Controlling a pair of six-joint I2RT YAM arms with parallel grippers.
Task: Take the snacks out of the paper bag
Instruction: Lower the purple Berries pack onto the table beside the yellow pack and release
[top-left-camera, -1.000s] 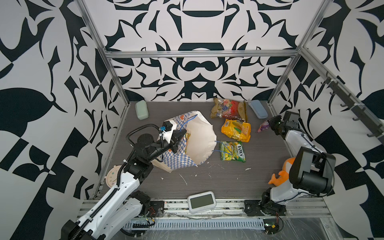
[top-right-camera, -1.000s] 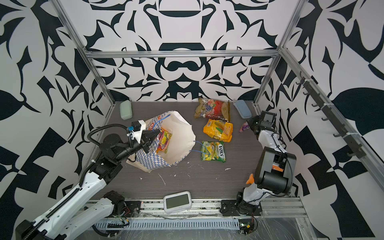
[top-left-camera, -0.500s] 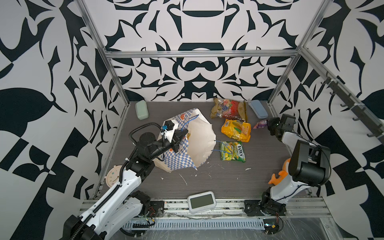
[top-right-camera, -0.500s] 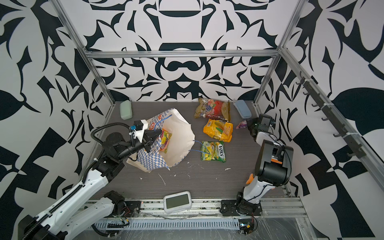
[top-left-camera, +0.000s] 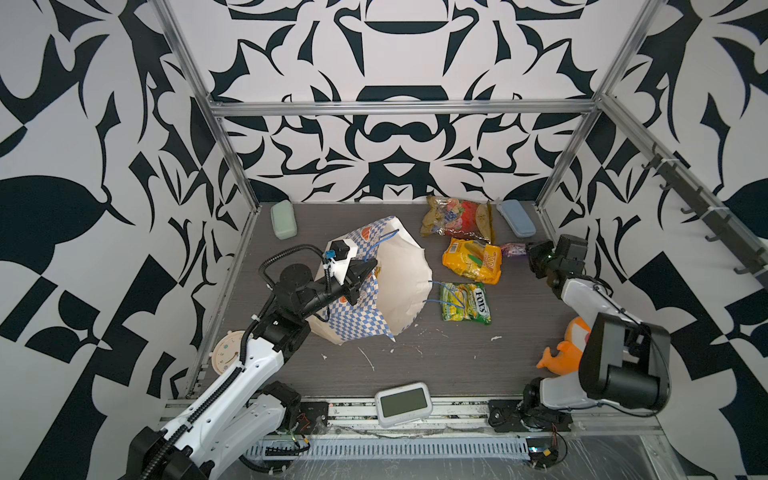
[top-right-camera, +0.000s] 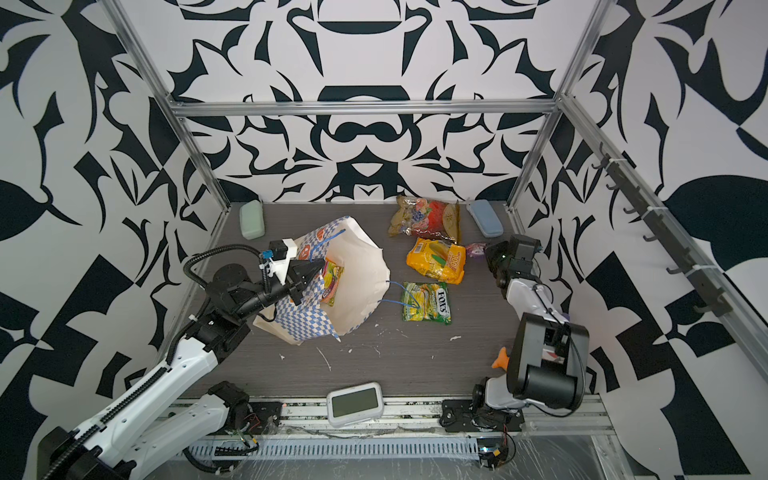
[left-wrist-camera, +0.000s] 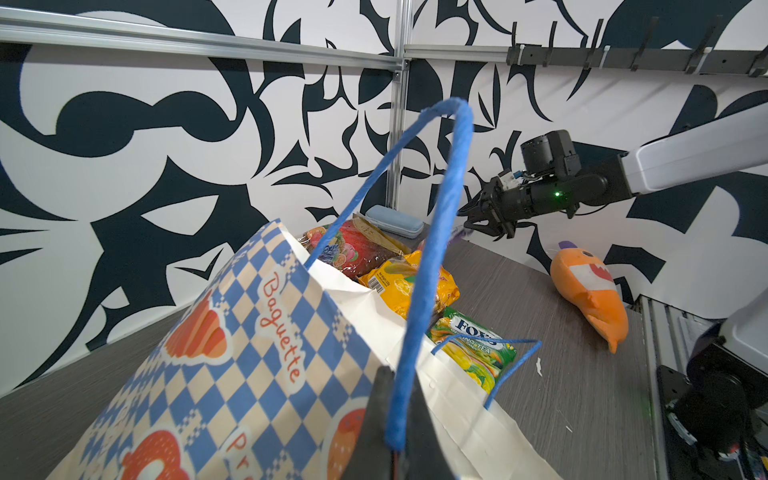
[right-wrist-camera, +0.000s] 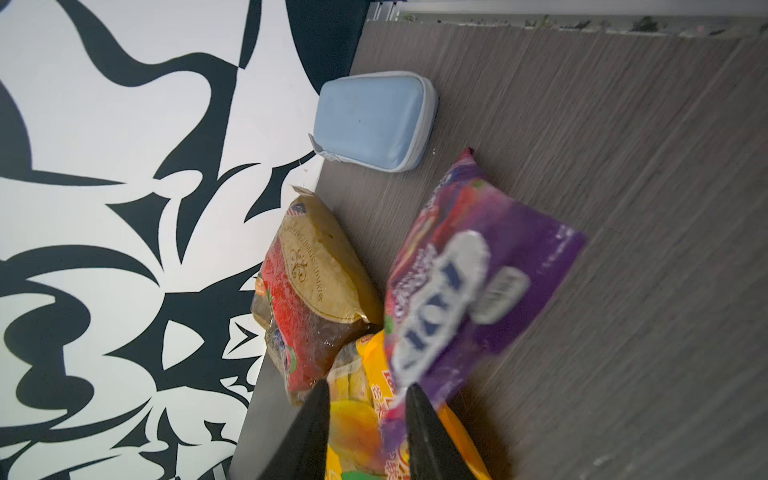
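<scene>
Right claw (right-wrist-camera: 366, 384) stands partly open with nothing between its tips. The blurred purple packet (right-wrist-camera: 478, 282) sits just beyond one tip, overlapping the yellow packet (right-wrist-camera: 353, 419) on the tabletop (right-wrist-camera: 623, 166). Left claw (left-wrist-camera: 397, 386) is closed on the blue cord handle (left-wrist-camera: 440, 232) of the paper bag (left-wrist-camera: 257, 353).

paper bag (top-left-camera: 401, 286): tilted, open | snacks (top-left-camera: 471, 259): four outside; one packet (top-right-camera: 332, 282) inside

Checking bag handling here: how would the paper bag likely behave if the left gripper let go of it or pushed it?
Probably tips: the paper bag leans, held by its blue cord handle in the shut left gripper. Likely light and floppy: its walls flare and crease.
</scene>
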